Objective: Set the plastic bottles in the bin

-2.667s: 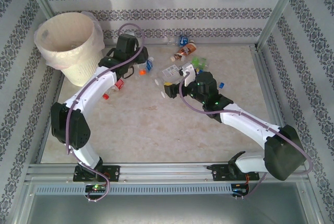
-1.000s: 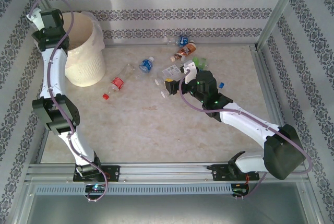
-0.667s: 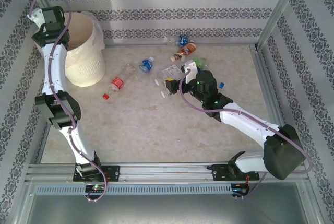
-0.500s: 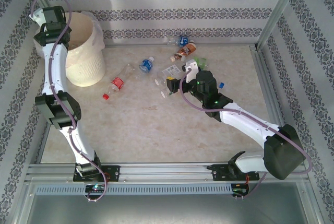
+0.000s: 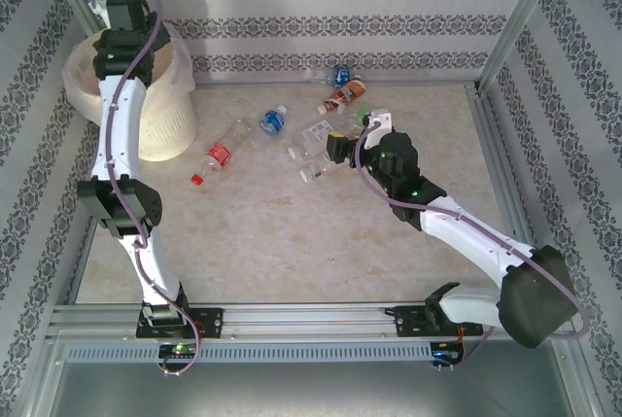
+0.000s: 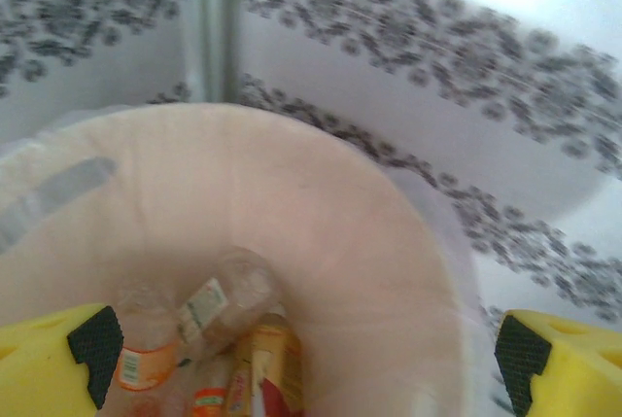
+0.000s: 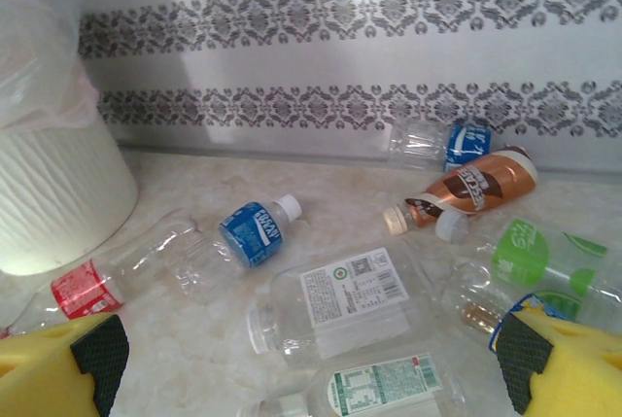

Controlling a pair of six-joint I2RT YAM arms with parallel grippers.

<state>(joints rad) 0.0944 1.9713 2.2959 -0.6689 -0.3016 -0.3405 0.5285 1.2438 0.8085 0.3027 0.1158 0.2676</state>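
And the left gripper (image 6: pixel 303 359) has swung over the bin (image 6: pixel 321 213) and hangs wide open, empty, above the dropped bottles (image 6: pixel 219 305) inside, while the right gripper (image 7: pixel 306 354), also open, hovers over the white-labelled bottle (image 7: pixel 340 300) on the table (image 7: pixel 194 359).

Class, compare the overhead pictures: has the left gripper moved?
Yes. The left gripper swung left, from beside the blue-label bottle to over the bin.
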